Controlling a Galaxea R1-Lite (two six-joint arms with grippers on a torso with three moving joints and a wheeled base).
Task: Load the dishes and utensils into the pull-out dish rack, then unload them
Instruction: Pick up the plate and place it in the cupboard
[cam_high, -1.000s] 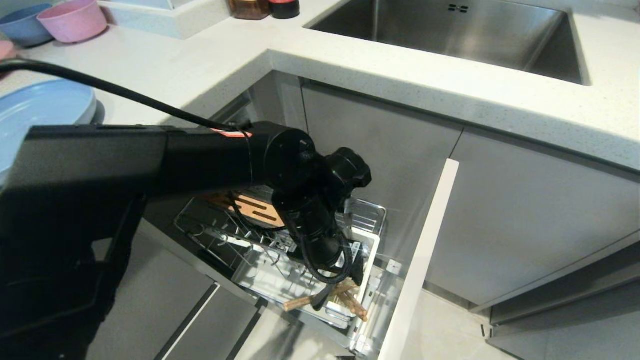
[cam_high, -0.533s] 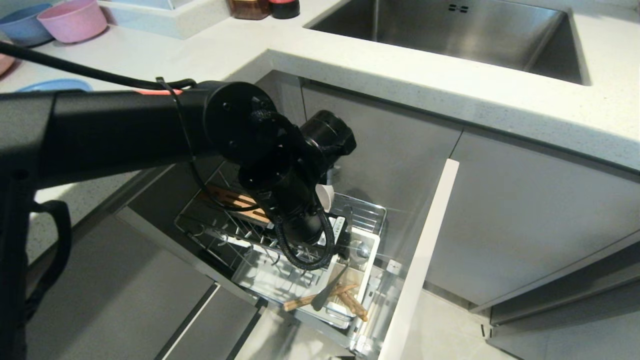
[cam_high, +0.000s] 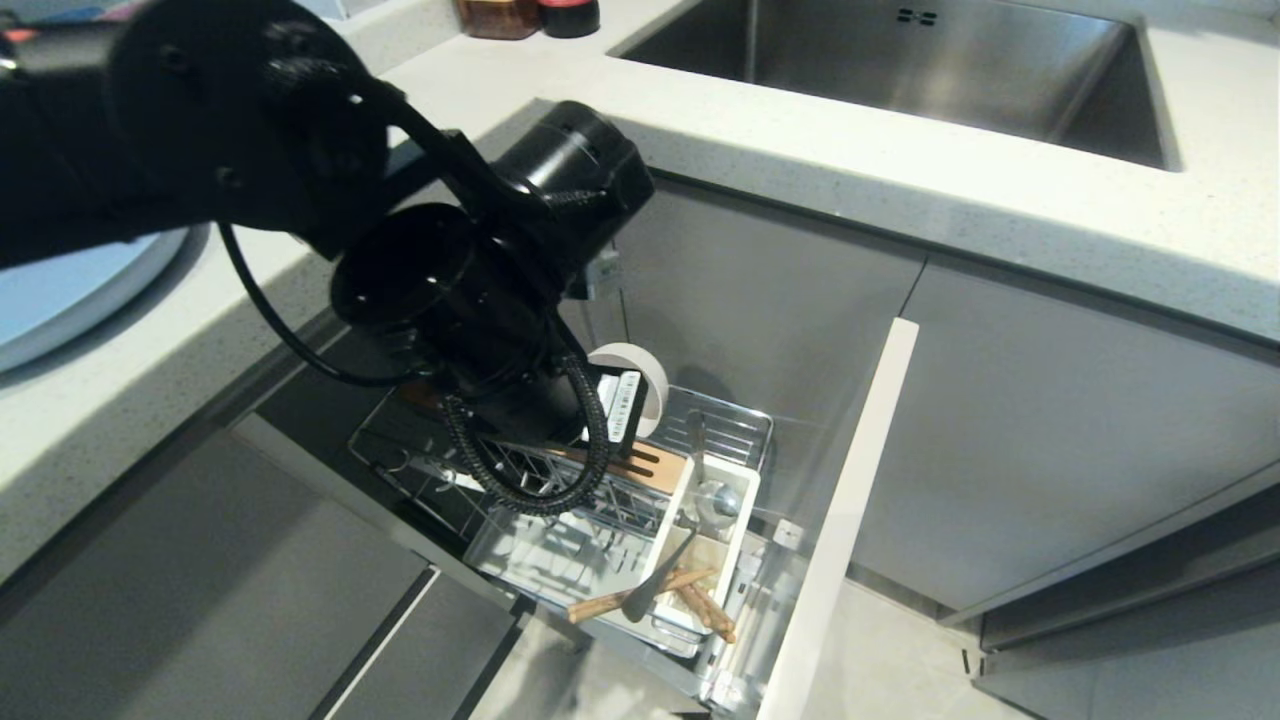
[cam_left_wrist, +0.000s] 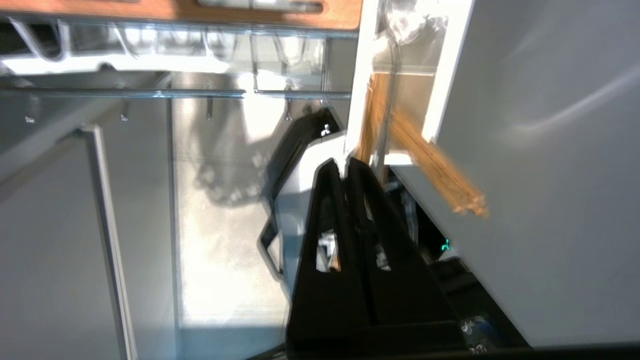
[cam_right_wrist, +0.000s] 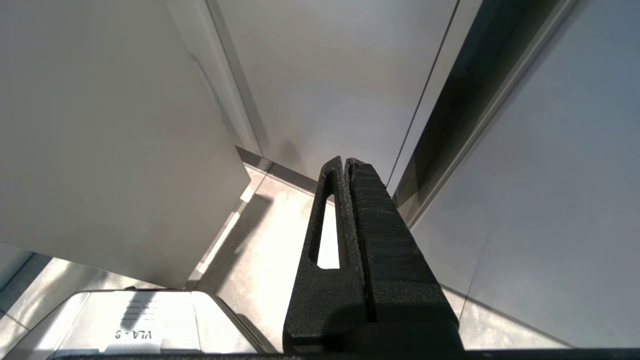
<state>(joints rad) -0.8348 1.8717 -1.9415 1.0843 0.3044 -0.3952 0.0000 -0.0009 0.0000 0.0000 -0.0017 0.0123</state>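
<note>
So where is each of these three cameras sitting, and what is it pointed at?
Head view: high, looking down at the chrome wire dish rack; black left arm fills the left.
Left wrist view: behind the shut left gripper, facing the light wooden chopsticks.
Right wrist view: behind the shut right gripper, facing grey cabinet doors.
Shared: head and left wrist both show the chopsticks in the white plastic caddy.
</note>
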